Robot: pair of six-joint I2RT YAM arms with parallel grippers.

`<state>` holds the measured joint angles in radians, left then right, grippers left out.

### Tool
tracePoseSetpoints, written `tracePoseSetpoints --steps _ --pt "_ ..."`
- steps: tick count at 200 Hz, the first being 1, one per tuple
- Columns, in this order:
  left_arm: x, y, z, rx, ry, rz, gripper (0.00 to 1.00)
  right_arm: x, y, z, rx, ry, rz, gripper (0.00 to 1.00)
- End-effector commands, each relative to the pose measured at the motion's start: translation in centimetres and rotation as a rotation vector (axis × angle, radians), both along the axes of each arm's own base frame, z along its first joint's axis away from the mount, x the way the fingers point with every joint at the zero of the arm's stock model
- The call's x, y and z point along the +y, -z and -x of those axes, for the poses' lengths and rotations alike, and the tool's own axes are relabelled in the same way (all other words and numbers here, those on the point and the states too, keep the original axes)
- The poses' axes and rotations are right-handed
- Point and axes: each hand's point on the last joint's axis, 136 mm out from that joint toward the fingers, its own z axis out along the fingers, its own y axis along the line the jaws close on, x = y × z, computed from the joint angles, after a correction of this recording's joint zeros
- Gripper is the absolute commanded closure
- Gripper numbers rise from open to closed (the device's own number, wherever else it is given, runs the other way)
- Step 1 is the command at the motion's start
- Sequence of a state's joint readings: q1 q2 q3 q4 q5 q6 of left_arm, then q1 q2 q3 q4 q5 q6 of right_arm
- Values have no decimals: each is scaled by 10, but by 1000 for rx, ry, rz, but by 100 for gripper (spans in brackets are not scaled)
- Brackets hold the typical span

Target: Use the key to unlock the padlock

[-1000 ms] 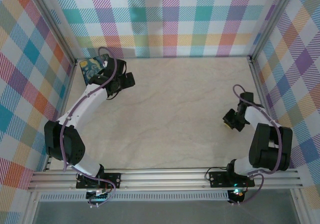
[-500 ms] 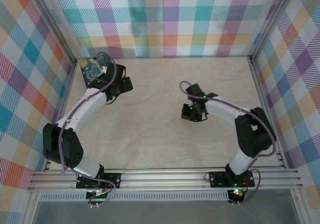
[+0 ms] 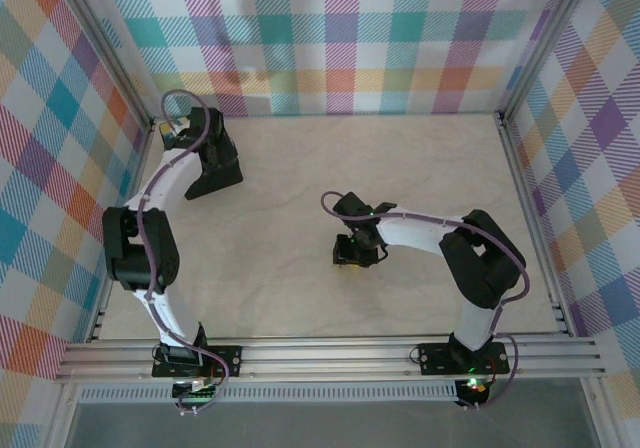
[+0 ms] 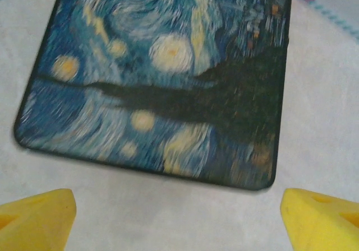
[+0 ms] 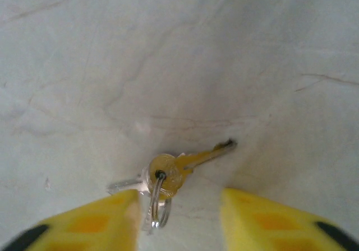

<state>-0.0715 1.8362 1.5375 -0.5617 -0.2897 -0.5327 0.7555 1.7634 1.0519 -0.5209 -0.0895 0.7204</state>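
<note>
Hovering Over the Key, Both Grippers Spread

Start at your far left: the left gripper (image 3: 214,176) is in the far-left corner of the table (image 3: 420,168). Its wrist view shows you the yellow fingertips (image 4: 36,217) spread wide with nothing between them, just short of the edge of a dark box (image 4: 162,83) printed with a swirling blue-and-yellow night sky, lying flat.

Move right to mid-table: the right gripper (image 3: 355,253) points down, its fingers (image 5: 269,223) apart. Between them on the table lies the brass key (image 5: 190,160), joined by a ring (image 5: 159,209) to a silver key (image 5: 124,184). The ring lies just beside one finger; you cannot tell whether they touch.
</note>
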Motion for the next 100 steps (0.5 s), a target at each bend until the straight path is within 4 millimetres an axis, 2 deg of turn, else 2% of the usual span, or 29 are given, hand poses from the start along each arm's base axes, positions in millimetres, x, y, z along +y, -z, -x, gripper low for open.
tracePoseSetpoints --steps 1,23,45,69,100 --pt "-4 -4 -37 -69 2 68 7 -14 -6 21 48 -13 32 48" --pt "-10 5 -64 -68 32 81 8 -16 -30 20 9 -28 18 38" --pt "-9 16 -81 -36 46 53 8 -13 -52 16 -34 -40 -16 34" --pt "-8 27 -89 7 65 14 14 -7 -65 12 -58 -45 -46 33" --pt "-10 35 -91 93 126 -149 18 -4 -69 7 -71 -46 -57 32"
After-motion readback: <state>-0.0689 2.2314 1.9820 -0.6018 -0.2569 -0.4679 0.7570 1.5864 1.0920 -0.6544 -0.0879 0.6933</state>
